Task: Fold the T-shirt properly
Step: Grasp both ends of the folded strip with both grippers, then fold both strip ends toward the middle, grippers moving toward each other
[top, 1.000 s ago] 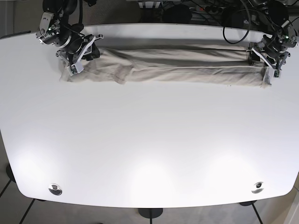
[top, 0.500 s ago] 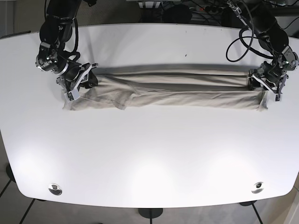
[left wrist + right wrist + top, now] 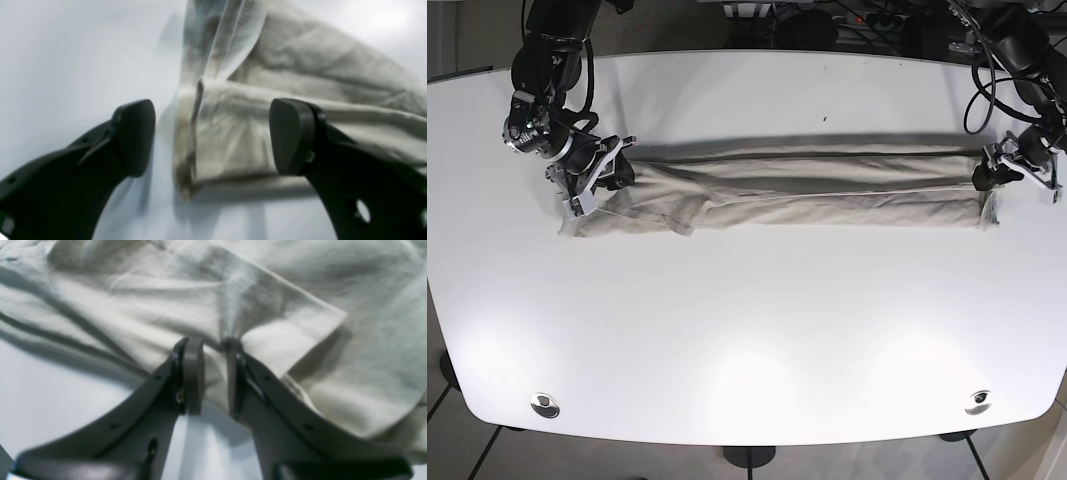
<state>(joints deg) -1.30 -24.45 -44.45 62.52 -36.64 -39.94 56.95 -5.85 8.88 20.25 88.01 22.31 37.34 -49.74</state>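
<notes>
The beige T-shirt (image 3: 827,190) lies folded into a long narrow strip across the far half of the white table (image 3: 747,340). My right gripper (image 3: 597,185) is at the strip's left end in the base view. In the right wrist view this gripper (image 3: 213,353) is shut on a pinch of T-shirt (image 3: 283,323) fabric. My left gripper (image 3: 1017,170) is at the strip's right end. In the left wrist view it (image 3: 211,138) stands open, its fingers (image 3: 133,136) either side of the T-shirt's folded end (image 3: 233,133), which rests on the table.
Two round metal fittings (image 3: 545,405) (image 3: 978,402) sit near the table's front corners. Cables and equipment (image 3: 827,15) lie behind the far edge. Bare white table surface stretches from the shirt to the front edge.
The shirt strip was dragged toward the front of the table. The left gripper has since opened wider at the strip's end. The right gripper keeps its hold.
</notes>
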